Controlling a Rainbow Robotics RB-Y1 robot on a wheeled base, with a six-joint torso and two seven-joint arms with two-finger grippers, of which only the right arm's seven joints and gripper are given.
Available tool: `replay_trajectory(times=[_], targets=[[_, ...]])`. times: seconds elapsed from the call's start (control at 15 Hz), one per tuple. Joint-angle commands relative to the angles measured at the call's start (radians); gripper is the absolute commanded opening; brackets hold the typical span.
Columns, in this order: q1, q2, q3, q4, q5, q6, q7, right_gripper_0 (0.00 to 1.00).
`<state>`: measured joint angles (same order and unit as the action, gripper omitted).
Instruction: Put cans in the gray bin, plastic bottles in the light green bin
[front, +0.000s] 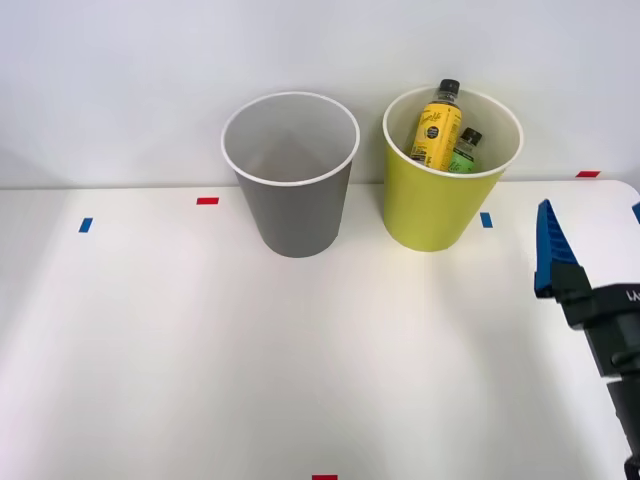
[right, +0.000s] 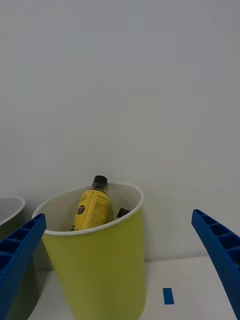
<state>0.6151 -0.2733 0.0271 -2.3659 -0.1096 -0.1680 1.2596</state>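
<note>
The gray bin (front: 295, 215) stands at the back middle of the white table, and the part of its inside that I see holds nothing. Right of it stands the light green bin (front: 435, 210) (right: 100, 270). Two plastic bottles lean inside it: a yellow-labelled one (front: 436, 130) (right: 92, 210) with its black cap above the rim, and a green-labelled one (front: 464, 152) lower down. My right gripper (front: 590, 210) (right: 118, 215) is open and empty, to the right of the light green bin and nearer me. The cans are out of view.
Small tape marks lie on the table: blue (front: 85, 225) and red (front: 207, 201) at the left, blue (front: 486, 219) by the green bin, red (front: 588, 174) at the far right. A plain wall rises close behind both bins.
</note>
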Motion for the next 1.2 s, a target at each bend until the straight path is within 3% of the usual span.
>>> replay_trajectory(times=[0.07, 0.47, 1.0, 1.2], targets=[[0.132, 0.037, 0.028, -0.004, 0.01, -0.061, 0.008, 1.0], [0.287, 0.103, 0.054, -0.003, 0.041, -0.067, 0.038, 1.0], [0.384, 0.132, 0.074, 0.001, 0.068, -0.14, 0.06, 1.0], [0.367, 0.163, 0.076, 0.093, 0.067, -0.237, 0.061, 1.0]])
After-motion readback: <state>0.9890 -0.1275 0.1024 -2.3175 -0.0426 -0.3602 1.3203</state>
